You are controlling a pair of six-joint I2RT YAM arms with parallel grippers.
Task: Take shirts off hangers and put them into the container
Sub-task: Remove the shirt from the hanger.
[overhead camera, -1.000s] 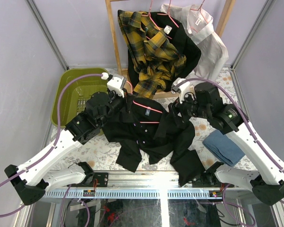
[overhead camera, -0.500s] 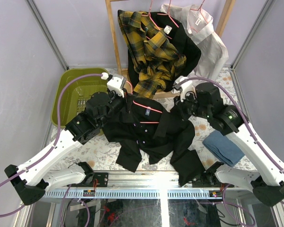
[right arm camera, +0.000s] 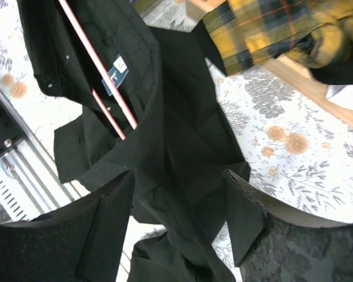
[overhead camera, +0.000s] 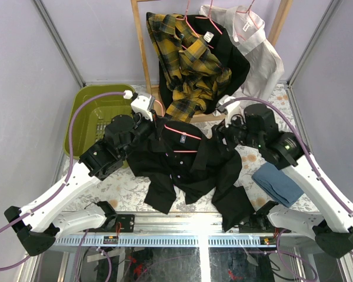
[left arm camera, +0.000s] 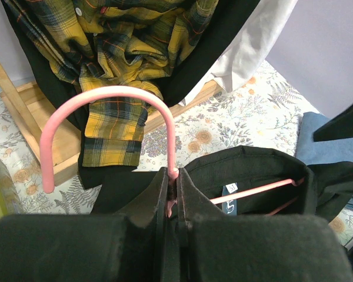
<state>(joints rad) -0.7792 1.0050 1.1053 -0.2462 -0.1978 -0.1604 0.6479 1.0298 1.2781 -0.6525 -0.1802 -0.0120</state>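
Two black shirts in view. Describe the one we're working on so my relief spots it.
From the wooden rack at the back, come forward to the floral table between the arms. The black shirt is held up above it, a pink hanger in its collar, the hook gripped by the left pincer. The other black shirt hangs on the rack behind the plaid shirt.

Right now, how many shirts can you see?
4: black shirt held up over the table; plaid shirt, second black shirt and white shirt on the rack. More could be hidden behind.
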